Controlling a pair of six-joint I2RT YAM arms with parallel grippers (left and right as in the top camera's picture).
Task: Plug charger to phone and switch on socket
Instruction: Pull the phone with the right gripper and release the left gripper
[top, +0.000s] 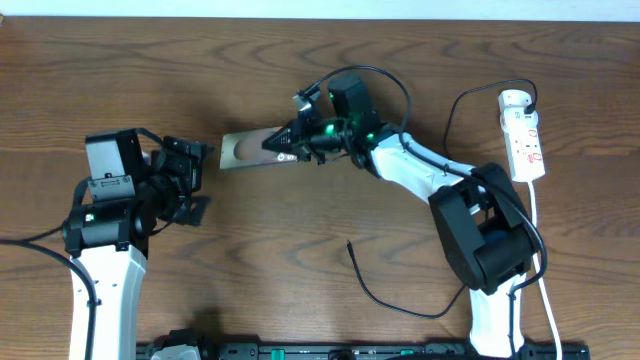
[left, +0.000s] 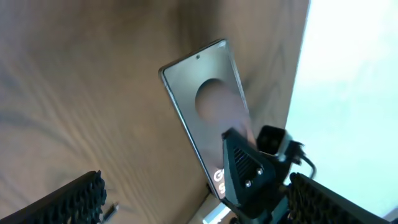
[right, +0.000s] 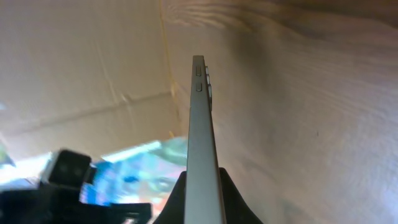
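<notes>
Black fingers (right: 176, 200) of right gripper (top: 288, 145) sit closest in right wrist view. They're pressed nearly together w/ the thin edge of a shiny grey-brown flat rectangular phone (right: 200, 124) pinched betw. them. Two small side buttons (right: 199, 78) show further up that edge. Left wrist view has the same phone (left: 205, 99) face-on: dark oval mark mid-body, white lettering at the gripped end, partly hidden by a finger. Overhead, phone (top: 245, 150) lies lengthwise over the brown wooden table (top: 300, 60); it's held clear of the wood. Left gripper (top: 200, 180) is just off the phone's free end, not touching. Its ribbed black fingers (left: 71, 199) are spread wide w/ nothing betw. them. Thin black charger (top: 385, 297) cable lies loose on the table, on the robot-base side of the phone's gripped end & well apart from it. White elongated socket (top: 523, 135) strip w/ red switch marks sits far beyond the phone's gripped end. Its white cord (top: 543, 260) trails toward the base side.
</notes>
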